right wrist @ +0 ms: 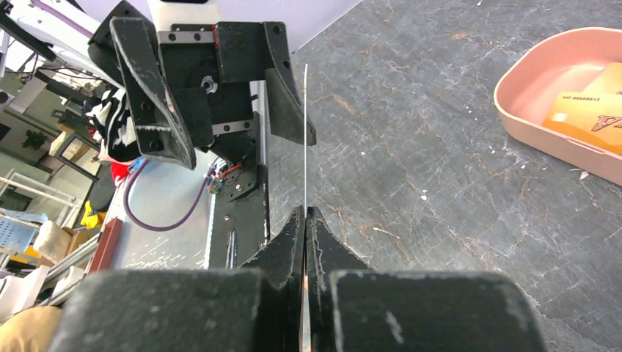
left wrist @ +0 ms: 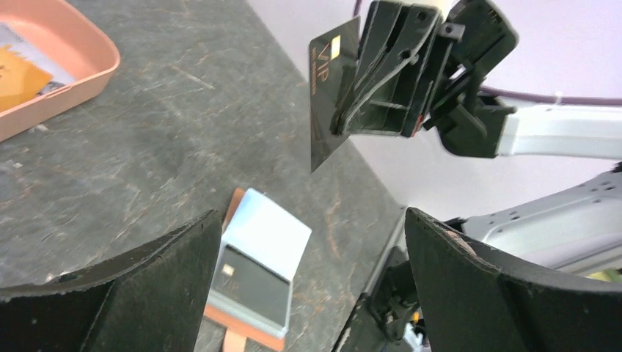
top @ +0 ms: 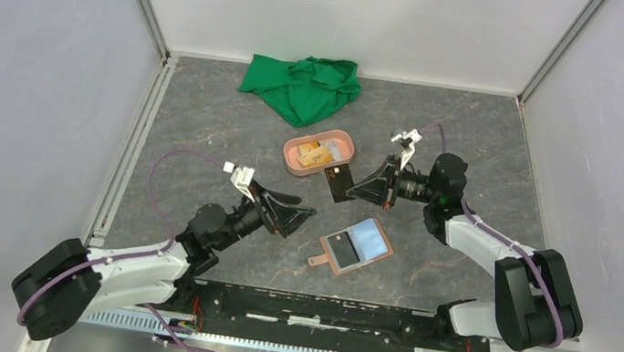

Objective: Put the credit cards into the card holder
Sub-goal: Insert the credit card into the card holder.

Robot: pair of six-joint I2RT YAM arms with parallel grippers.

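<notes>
Checking the right gripper (right wrist: 306, 220) first, I see its jaws pressed fully together on a black card (left wrist: 330, 95). The card stands on edge out of the fingertips, up off the table (top: 205, 124). From my right wrist view it is only a thin pale line running straight up from the pinch. From the left wrist view its face shows gold "VIP" lettering and a small chip, and the grip sits near one short end.

The left gripper (top: 301, 213) has its jaws spread wide with nothing between them. It faces the held card from close by, and overhead the two are apart. In the right wrist view the card's far edge lines up with one of the left fingers (right wrist: 290, 95), and I cannot tell there whether they touch.

The card holder (top: 318, 261) lies open and flat on the table between the two arms, nearer the bases than either gripper, with its short tab pointing toward the left arm. A dark card sits in one of its pockets, beside its own empty light blue pocket side. Just behind the held card sits the salmon-pink tray (top: 289, 156) with orange cards (top: 316, 152) in it, and a green cloth (top: 302, 87) is bunched near the far wall
</notes>
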